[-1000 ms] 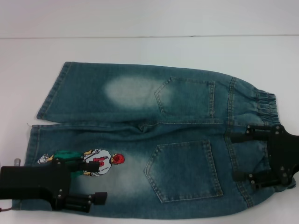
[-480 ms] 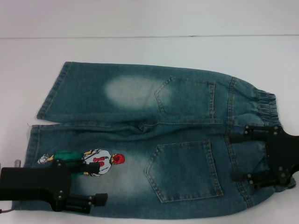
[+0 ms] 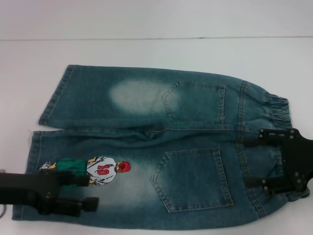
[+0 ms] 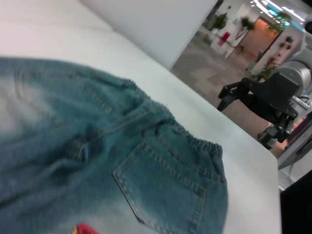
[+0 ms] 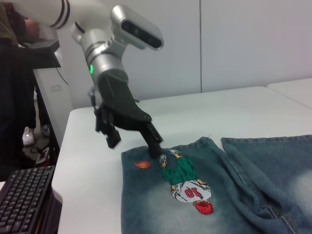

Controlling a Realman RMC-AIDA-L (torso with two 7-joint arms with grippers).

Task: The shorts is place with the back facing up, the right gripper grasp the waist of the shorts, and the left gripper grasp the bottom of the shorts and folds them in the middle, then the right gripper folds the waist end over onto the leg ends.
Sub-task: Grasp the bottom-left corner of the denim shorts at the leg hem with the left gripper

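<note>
Shorts of faded blue denim (image 3: 161, 147) lie flat mid-bench. Left gripper (image 3: 93, 191), jaws spread, hovers close to the near leg hem; right gripper (image 3: 249, 161), also spread, hangs near the waistband. Closing too shallow could pinch one layer only.

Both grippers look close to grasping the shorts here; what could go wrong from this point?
The left gripper is open over the embroidered figure, inboard of the leg hem, so it may pinch only the top denim layer. The right gripper hangs in the air near one side of the elastic waistband, so the far side could sag and fold crooked.
</note>
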